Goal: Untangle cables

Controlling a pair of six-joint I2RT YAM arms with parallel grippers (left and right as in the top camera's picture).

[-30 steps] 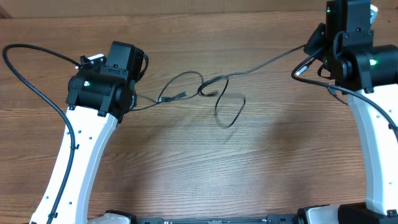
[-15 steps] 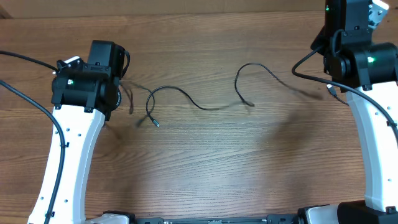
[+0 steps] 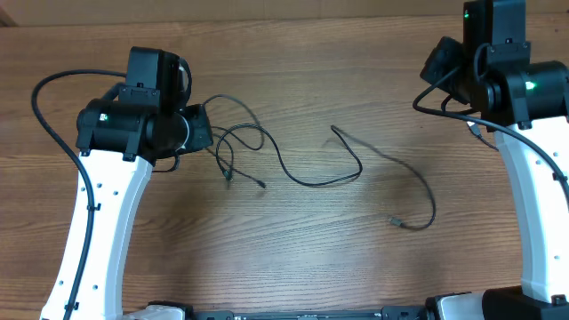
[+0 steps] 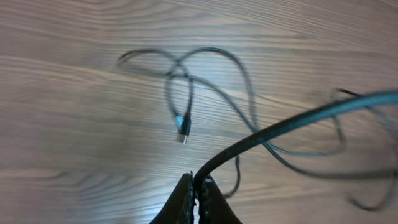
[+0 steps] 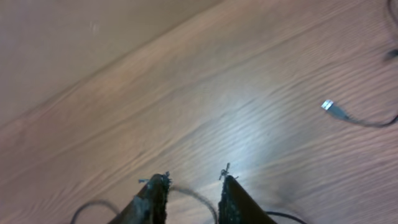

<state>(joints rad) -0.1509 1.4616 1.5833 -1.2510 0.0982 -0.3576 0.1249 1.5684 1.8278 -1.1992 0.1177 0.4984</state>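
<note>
Thin black flexible cables (image 3: 307, 181) sprawl in loose curves over the middle of the brown wood-grain tabletop (image 3: 267, 267). They run from the left claw out toward the right edge. The left claw (image 4: 196, 198), near the far left part of the tabletop, is pressed together on one strand of the cables. That strand rises from its tips up and to the right in the wrist view. Just beyond the tips, a small loop ending in a silver-tipped plug (image 4: 181, 132) lies flat on the wood. The right claw (image 5: 191, 186) sits toward the far right corner, its fingers apart and nothing between them. Another silver plug end (image 5: 333, 109) lies well apart from it on the wood.
</note>
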